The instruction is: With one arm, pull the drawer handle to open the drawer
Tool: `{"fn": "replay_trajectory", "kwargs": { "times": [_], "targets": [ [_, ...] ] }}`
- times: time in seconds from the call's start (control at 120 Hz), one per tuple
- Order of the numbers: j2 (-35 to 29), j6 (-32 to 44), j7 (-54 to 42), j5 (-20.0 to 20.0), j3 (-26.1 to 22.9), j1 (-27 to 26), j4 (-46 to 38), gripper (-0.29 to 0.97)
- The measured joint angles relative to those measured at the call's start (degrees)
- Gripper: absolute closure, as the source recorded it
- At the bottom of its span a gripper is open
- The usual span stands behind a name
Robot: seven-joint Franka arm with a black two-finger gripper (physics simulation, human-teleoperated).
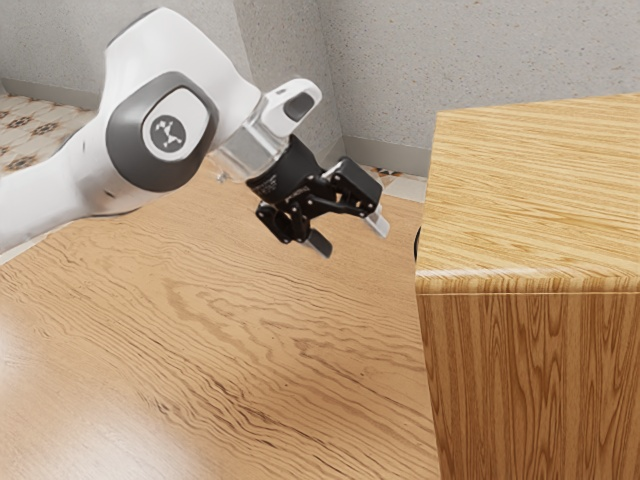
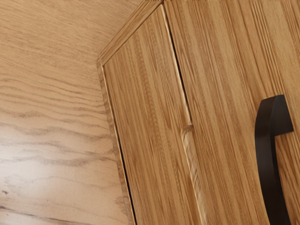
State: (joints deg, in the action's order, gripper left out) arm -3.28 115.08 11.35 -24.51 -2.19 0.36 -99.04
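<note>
- Wooden cabinet [image 1: 530, 300] stands closest, at the exterior view's right, on the wooden table [image 1: 200, 330].
- Its black curved handle [image 2: 269, 154] sits on the drawer front [image 2: 220, 93], which the wrist view shows ahead of the hand.
- Black gripper [image 1: 349, 233] hovers above the table, near the cabinet's face but apart from it.
- Its 2 fingers are spread and hold nothing; the handle is untouched.

Wooden cabinet [image 1: 530, 300] on wood-grain table [image 1: 200, 350]

End effector [image 1: 351, 235] above table [image 1: 200, 330], near cabinet [image 1: 530, 280], apart from handle [image 2: 269, 159]
</note>
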Motion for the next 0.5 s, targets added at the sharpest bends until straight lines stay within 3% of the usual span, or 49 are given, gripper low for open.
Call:
{"fn": "replay_trajectory", "kwargs": {
  "times": [0.5],
  "targets": [
    [1.63,2.12,0.43,-1.46,-1.6,-0.1,1.02,0.0]
  ]
}}
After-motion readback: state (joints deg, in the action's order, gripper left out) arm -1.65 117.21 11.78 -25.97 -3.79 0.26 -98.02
